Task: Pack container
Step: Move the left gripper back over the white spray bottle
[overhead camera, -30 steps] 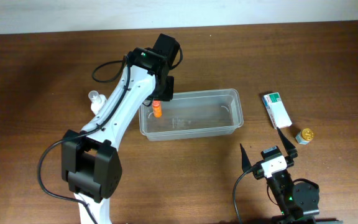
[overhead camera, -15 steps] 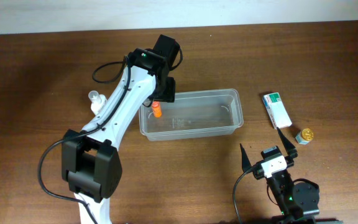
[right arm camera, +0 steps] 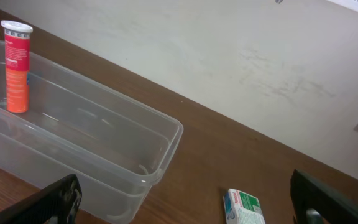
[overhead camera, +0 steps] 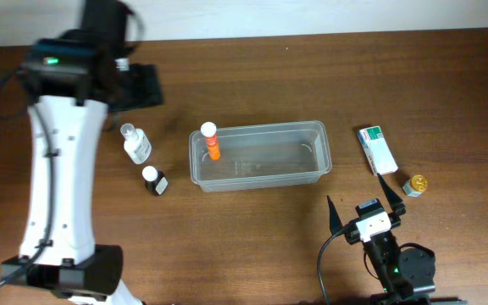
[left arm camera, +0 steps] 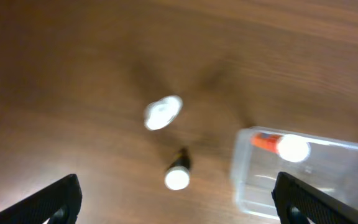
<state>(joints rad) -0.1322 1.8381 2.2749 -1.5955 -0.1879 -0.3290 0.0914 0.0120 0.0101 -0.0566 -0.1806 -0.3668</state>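
The container [overhead camera: 265, 174], a clear plastic tub, lies mid-table. An orange tube [overhead camera: 212, 144] with a white cap stands upright inside its left end, free of any gripper. My left gripper [overhead camera: 145, 87] hangs open and empty over the table at the far left, well away from the tub. In the left wrist view its fingers [left arm camera: 55, 200] frame a clear white-capped bottle [left arm camera: 163, 113], a small dark bottle [left arm camera: 178, 175] and the container [left arm camera: 328, 186]. My right gripper [overhead camera: 361, 203] stands open near the front edge, right of the tub; its wrist view shows the container [right arm camera: 160, 127] and the tube [right arm camera: 16, 65].
Left of the tub stand the clear bottle [overhead camera: 135, 144] and the dark bottle [overhead camera: 153, 180]. A white-and-green carton [overhead camera: 377, 150] and a small gold-capped jar [overhead camera: 415, 184] lie to the right. The carton [right arm camera: 244, 208] also shows low in the right wrist view.
My left gripper has opened, let go of the orange tube inside the tub, and swung up and far to the left. The tube stays standing. The right arm has not moved.
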